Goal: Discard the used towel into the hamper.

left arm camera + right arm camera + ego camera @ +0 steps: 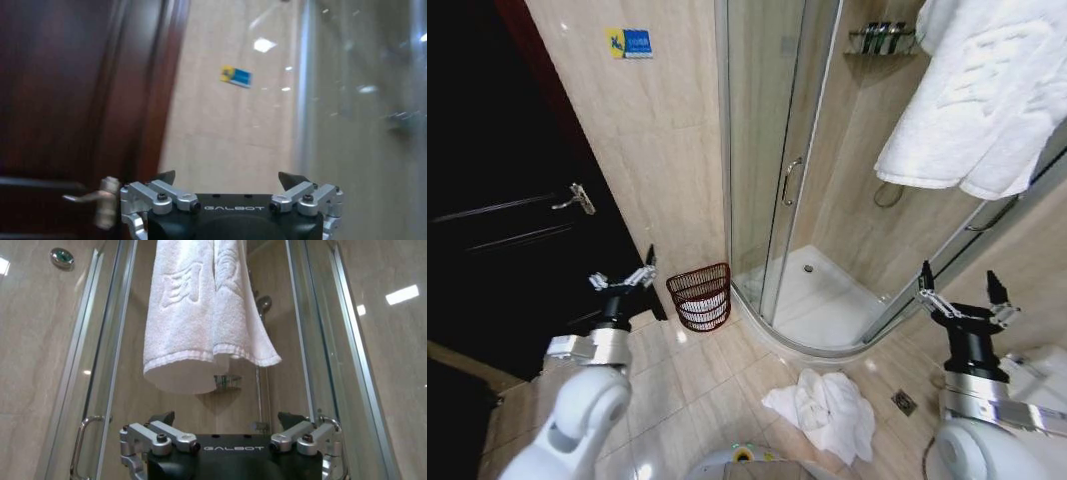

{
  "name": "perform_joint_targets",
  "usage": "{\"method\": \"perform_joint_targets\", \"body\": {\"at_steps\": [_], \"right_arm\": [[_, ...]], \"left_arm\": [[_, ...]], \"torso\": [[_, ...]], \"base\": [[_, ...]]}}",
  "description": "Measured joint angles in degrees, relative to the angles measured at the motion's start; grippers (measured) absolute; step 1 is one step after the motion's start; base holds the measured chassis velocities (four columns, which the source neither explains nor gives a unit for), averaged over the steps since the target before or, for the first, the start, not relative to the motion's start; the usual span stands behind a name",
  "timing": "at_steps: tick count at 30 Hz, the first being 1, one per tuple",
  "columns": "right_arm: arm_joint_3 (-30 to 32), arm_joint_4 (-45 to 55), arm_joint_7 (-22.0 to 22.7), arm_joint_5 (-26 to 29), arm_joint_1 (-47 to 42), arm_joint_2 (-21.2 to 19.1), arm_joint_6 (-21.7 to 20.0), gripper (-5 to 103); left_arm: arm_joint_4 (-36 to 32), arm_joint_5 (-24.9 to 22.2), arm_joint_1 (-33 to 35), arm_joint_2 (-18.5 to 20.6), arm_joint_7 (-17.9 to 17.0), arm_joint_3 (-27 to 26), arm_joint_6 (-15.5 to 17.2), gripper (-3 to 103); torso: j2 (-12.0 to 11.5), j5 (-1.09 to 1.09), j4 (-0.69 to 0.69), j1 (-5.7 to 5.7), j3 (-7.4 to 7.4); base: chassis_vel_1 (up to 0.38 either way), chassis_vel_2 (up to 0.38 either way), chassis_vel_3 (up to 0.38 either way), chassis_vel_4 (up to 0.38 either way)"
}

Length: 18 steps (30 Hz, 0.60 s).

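Both grippers, left (624,277) and right (961,293), hang spread and empty. The right should probably descend onto the towel (825,409), pinching a raised fold, before crossing to the hamper (701,296).

My left gripper (624,279) partly covers the floor beside the hamper (701,297), and what lies inside that basket is too small to make out. The hanging towel (982,95) runs off the top and right edges of my head view. The crumpled towel (824,410) on the floor keeps its underside hidden. In my left wrist view the door handle (97,200) is blurred.
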Motion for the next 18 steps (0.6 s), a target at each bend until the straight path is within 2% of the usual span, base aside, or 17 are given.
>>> {"method": "perform_joint_targets", "body": {"at_steps": [2,3,5,6,7,9,10,11,13,14,15,16,18], "right_arm": [[0.0,-0.1,0.0,0.3,0.0,-0.1,0.0,100],[0.0,-0.1,0.0,0.3,0.0,-0.1,0.0,100],[0.2,-0.2,0.0,0.9,0.1,-0.6,-0.2,100],[0.2,-0.2,0.0,0.9,0.1,-0.6,-0.2,100],[0.4,-0.2,0.0,1.3,0.1,-0.9,-0.5,100],[1.1,-0.3,0.0,2.1,0.2,-1.4,-1.0,100],[1.3,-0.4,0.0,2.5,0.3,-1.6,-1.2,100],[1.3,-0.4,0.0,2.5,0.3,-1.6,-1.2,100],[1.4,-0.7,0.1,3.1,0.7,-2.2,-1.6,100],[1.4,-1.0,0.1,3.4,0.9,-2.4,-1.8,100],[1.4,-1.0,0.1,3.4,0.9,-2.4,-1.8,100],[1.3,-1.2,0.1,3.8,1.2,-2.4,-2.0,100],[1.1,-1.7,0.1,4.4,1.7,-2.4,-2.2,100]], "left_arm": [[1.6,1.1,1.3,-0.1,0.6,-3.5,0.1,100],[1.6,1.1,1.3,-0.1,0.6,-3.5,0.1,100],[2.5,2.4,4.8,-0.9,2.2,-7.3,0.5,100],[2.5,2.4,4.8,-0.9,2.2,-7.3,0.5,100],[2.2,2.1,6.8,-1.2,3.3,-8.7,1.7,100],[0.5,-0.4,11.1,-1.4,6.3,-11.8,5.6,100],[-0.5,-1.9,12.7,-1.5,9.4,-13.7,8.1,100],[-0.5,-1.9,12.7,-1.5,9.4,-13.7,8.1,100],[-4.1,-6.5,15.9,-2.4,17.7,-19.3,15.6,100],[-6.4,-9.4,16.9,-3.6,20.1,-21.9,20.0,100],[-6.4,-9.4,16.9,-3.6,20.1,-21.9,20.0,100],[-8.6,-12.3,17.6,-5.4,20.6,-23.5,22.8,100],[-11.8,-14.2,18.8,-9.8,21.1,-25.3,26.6,100]], "torso": [[0.0,-0.01,0.02,0.00,0.00],[0.0,-0.01,0.02,0.00,0.00],[0.0,-0.02,0.02,0.00,0.00],[0.0,-0.02,0.02,0.00,0.00],[0.0,-0.02,0.02,0.00,0.00],[0.0,-0.02,0.05,0.00,0.00],[0.0,-0.02,0.04,-0.01,0.00],[0.0,-0.02,0.04,-0.01,0.00],[0.0,-0.01,0.01,-0.01,0.00],[0.0,0.01,0.02,-0.01,0.00],[0.0,0.01,0.02,-0.01,0.00],[0.0,0.00,0.02,-0.01,-0.01],[0.0,0.02,0.01,-0.01,-0.01]], "base": [[0.000,0.000,0.000,0.000],[0.000,0.000,0.000,0.000],[0.000,0.000,0.000,0.000],[0.000,0.000,0.000,0.000],[0.000,0.000,0.000,0.000],[0.000,0.000,0.000,0.000],[0.000,0.000,0.000,0.000],[0.000,0.000,0.000,0.000],[0.000,0.000,0.000,0.000],[0.000,0.000,0.000,0.000],[0.000,0.000,0.000,0.000],[0.000,0.000,0.000,0.000],[0.000,0.000,0.000,0.000]]}}
